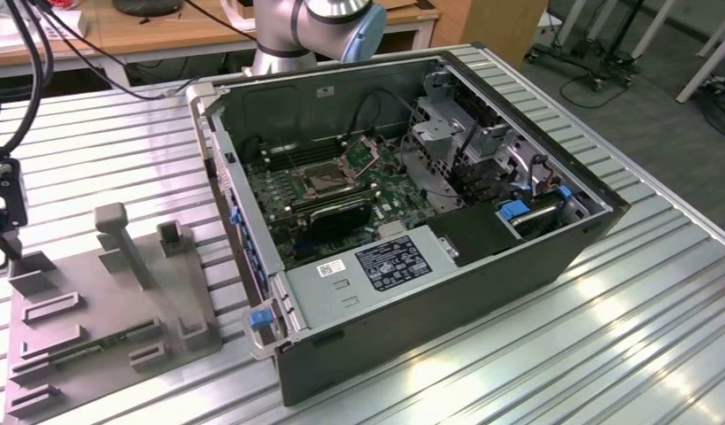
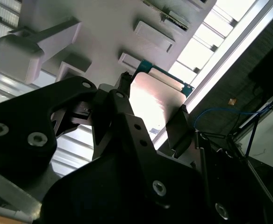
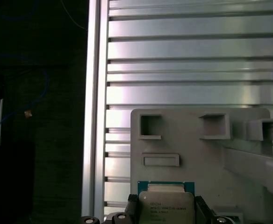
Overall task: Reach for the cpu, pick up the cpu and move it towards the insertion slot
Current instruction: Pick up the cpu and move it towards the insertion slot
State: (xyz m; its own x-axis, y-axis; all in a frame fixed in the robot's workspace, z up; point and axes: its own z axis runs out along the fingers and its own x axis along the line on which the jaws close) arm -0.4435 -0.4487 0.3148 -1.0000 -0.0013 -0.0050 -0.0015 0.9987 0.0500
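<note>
Where it hangs over the fixture plate [image 3: 197,154], the claw [image 3: 166,210] clamps the cpu [image 3: 167,204]. In the exterior view the insertion slot [image 1: 327,183] lies at its three o'clock — well apart.

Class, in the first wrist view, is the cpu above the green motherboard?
No, the cpu sits over the grey fixture plate, within the gripper.

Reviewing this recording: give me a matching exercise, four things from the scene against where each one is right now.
Things:
1. cpu
2. insertion slot
3. fixture plate
4. computer case

Places:
A. on the green motherboard
B. flat on the ribbed metal table, at the exterior view's left
C. gripped by the end effector
D. lying open on the table, to the exterior view's right of the fixture plate

Pairs: 1-C, 2-A, 3-B, 4-D
</note>
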